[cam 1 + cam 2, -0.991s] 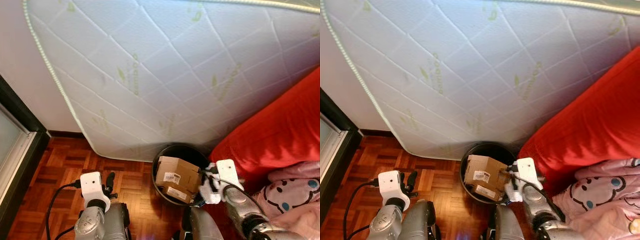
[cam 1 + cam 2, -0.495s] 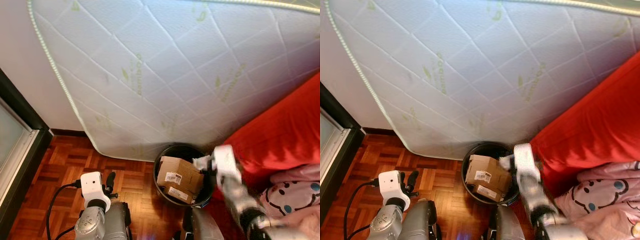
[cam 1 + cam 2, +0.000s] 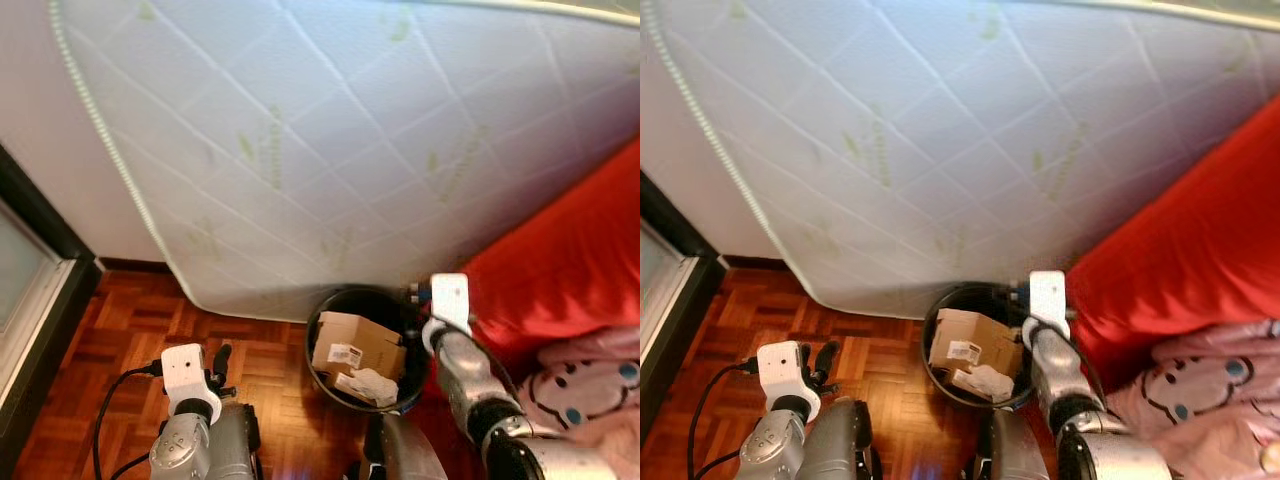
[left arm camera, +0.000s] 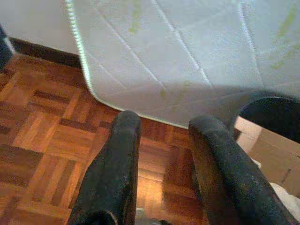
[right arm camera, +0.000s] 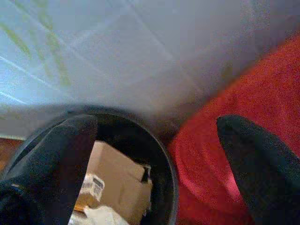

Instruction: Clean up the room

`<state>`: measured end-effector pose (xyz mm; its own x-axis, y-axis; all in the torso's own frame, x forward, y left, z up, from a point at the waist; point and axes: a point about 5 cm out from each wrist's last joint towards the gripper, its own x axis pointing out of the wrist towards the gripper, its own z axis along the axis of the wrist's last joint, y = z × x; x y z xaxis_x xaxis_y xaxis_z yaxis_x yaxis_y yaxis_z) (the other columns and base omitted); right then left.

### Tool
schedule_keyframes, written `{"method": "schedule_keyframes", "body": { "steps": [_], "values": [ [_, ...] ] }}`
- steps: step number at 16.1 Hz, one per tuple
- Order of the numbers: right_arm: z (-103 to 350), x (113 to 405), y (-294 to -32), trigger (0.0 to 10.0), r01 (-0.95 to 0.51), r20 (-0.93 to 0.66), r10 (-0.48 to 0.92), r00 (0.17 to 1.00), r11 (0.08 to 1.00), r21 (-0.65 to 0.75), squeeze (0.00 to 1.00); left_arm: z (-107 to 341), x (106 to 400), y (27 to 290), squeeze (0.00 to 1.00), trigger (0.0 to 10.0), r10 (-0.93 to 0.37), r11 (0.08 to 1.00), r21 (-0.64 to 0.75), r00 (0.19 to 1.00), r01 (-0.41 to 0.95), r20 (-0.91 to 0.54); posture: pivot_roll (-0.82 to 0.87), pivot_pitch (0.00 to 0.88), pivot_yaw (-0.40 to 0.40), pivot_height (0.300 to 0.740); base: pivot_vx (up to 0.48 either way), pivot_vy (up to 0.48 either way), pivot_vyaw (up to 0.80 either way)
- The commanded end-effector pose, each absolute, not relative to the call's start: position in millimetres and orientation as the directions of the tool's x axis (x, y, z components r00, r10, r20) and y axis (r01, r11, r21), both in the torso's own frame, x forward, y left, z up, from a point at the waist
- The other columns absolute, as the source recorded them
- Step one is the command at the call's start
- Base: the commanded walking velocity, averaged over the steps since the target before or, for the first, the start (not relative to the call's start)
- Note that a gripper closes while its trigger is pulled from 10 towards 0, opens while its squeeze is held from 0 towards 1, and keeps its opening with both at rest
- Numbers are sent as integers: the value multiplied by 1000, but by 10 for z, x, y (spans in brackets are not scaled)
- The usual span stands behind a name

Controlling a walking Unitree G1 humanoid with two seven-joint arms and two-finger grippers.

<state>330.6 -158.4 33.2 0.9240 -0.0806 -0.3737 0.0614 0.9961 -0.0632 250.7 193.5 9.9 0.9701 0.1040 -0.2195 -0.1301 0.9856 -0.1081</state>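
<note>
A black round bin [image 3: 312, 352] stands on the parquet at the foot of a leaning mattress. Inside it lie a labelled cardboard box [image 3: 352, 345] and a crumpled white paper [image 3: 377, 385]. My right gripper [image 3: 417, 293] hovers over the bin's far right rim. In the right wrist view its fingers [image 5: 61, 154] are spread wide with nothing between them, above the bin [image 5: 167, 171] and the box [image 5: 115, 176]. My left gripper [image 3: 220, 360] hangs low on the left over the floor, fingers [image 4: 119, 159] apart and empty.
A white quilted mattress [image 3: 330, 150] leans on the wall behind the bin. A red cover [image 3: 565, 250] rises right beside the bin, with a pink cartoon cloth [image 3: 590, 375] on it. A dark door frame [image 3: 40, 235] borders the parquet floor [image 3: 120, 325] on the left.
One second ago my right gripper held the white paper at the bin's edge. It has opened, the paper now lies in the bin, and the arm has risen slightly.
</note>
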Motion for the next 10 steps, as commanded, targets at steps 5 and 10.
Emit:
{"method": "schedule_keyframes", "body": {
  "steps": [5,10],
  "values": [
    [-59,2960,-1666,10000,39,-518,-48,854,999,-29,0,37,2461,1920,0,10000,100,985,-111,962,-131,-252,119,182,-115,625,0,0,0],
    [-130,2869,-1726,10000,69,-525,-42,850,997,31,0,31,2471,1898,0,10000,94,985,-118,962,-127,-255,112,175,-116,655,0,0,0]
  ]
}}
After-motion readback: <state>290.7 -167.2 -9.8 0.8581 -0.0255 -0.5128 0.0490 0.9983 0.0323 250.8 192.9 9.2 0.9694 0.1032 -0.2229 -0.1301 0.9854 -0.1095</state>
